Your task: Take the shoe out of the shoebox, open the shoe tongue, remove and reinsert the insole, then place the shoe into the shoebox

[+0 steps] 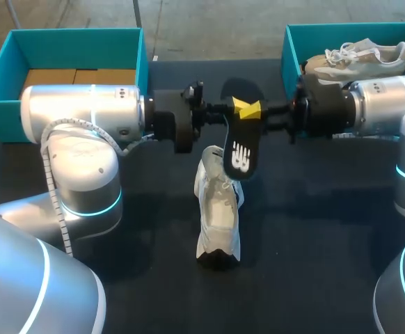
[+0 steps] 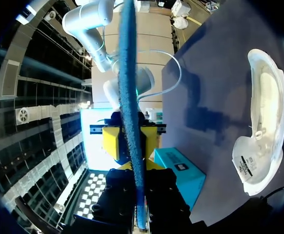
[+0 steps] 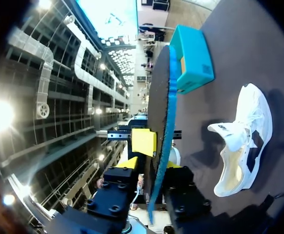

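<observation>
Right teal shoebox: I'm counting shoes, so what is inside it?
One pale shoe lies inside the shoebox, laces showing. My right arm covers its near part, so anything there is hidden.

A: Work surface?
B: Dark table (image 1: 314, 229), matte.
A: What lies directly on it?
B: White shoe (image 1: 218, 212) mid-table, opening up. Teal shoebox (image 1: 8, 104) at the far-left corner, second teal shoebox (image 1: 291, 52) at the far right. Both are well apart from the shoe.

A robotics lab: a silver left arm (image 1: 84, 115) and right arm (image 1: 387, 103) work over a black table (image 1: 314, 236), with a teal shoebox (image 1: 77, 47) at ten o'clock and a second shoebox (image 1: 342, 31) at two.
</observation>
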`<action>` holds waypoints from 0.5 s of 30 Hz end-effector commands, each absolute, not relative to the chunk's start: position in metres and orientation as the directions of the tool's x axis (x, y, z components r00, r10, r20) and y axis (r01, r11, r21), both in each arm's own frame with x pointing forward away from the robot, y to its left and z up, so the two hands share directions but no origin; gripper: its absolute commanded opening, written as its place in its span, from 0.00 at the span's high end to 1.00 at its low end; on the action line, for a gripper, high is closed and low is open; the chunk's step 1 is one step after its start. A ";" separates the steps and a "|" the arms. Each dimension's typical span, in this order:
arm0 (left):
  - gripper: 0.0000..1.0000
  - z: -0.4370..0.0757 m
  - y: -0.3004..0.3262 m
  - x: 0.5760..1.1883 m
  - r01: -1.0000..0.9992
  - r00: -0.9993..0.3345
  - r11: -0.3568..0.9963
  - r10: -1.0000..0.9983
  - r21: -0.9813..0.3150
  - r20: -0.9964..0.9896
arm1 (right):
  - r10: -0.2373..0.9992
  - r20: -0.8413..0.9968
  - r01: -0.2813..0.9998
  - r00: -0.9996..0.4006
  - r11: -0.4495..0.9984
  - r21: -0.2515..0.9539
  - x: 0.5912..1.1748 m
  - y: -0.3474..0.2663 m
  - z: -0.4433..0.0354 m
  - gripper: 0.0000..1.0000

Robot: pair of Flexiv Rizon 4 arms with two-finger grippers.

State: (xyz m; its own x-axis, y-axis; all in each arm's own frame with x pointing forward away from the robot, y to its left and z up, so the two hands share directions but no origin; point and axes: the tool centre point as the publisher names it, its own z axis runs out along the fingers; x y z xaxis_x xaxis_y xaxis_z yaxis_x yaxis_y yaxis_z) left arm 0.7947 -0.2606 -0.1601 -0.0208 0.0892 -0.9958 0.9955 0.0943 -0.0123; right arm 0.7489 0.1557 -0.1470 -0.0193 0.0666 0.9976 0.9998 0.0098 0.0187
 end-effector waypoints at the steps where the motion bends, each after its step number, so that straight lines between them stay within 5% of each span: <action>1: 1.00 -0.160 -0.262 0.795 0.996 -0.027 0.091 0.087 -0.019 -0.996 | 0.096 0.995 1.000 -0.026 -0.009 0.027 0.741 0.141 -0.143 0.00; 15: 1.00 -0.151 -0.259 0.781 0.993 -0.115 0.045 0.061 -0.113 -0.991 | 0.186 0.956 0.973 -0.227 0.004 0.230 0.749 0.095 -0.141 0.00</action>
